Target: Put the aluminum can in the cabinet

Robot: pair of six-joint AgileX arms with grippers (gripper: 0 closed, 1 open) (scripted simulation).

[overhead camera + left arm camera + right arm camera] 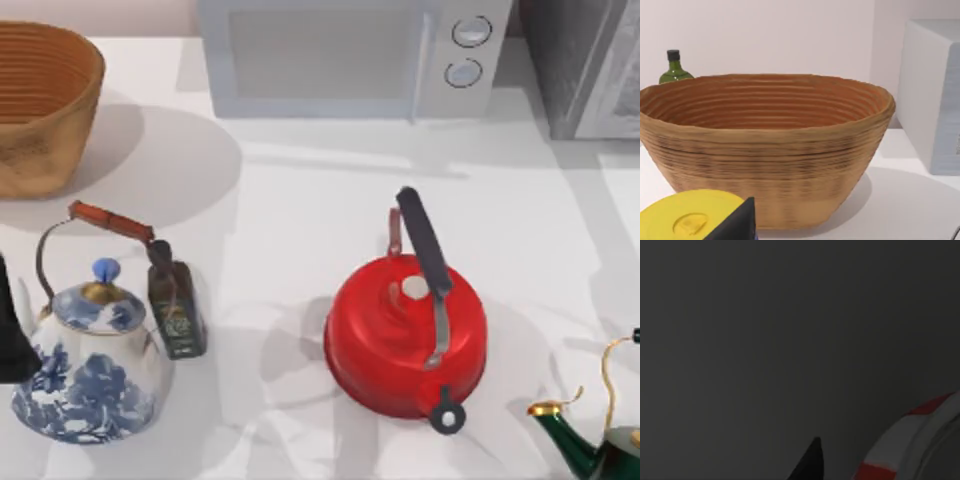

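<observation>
The cabinet (580, 60) is the dark speckled-grey unit at the table's far right corner, with a pale framed panel on its right. The right wrist view is dark. At its edge shows a curved piece of the aluminum can (912, 450), banded red and white, very close to the camera. A black part of my right gripper (810, 462) rises beside the can with a gap between them. My left gripper (10, 335) is parked at the table's left edge, beside the blue-and-white teapot (90, 370).
A red kettle (405, 335) sits mid-table, with a dark square bottle (178, 310) to its left. A wicker basket (40, 100) stands at the far left and a white microwave (350, 55) at the back. A green kettle (600, 440) is at the front right.
</observation>
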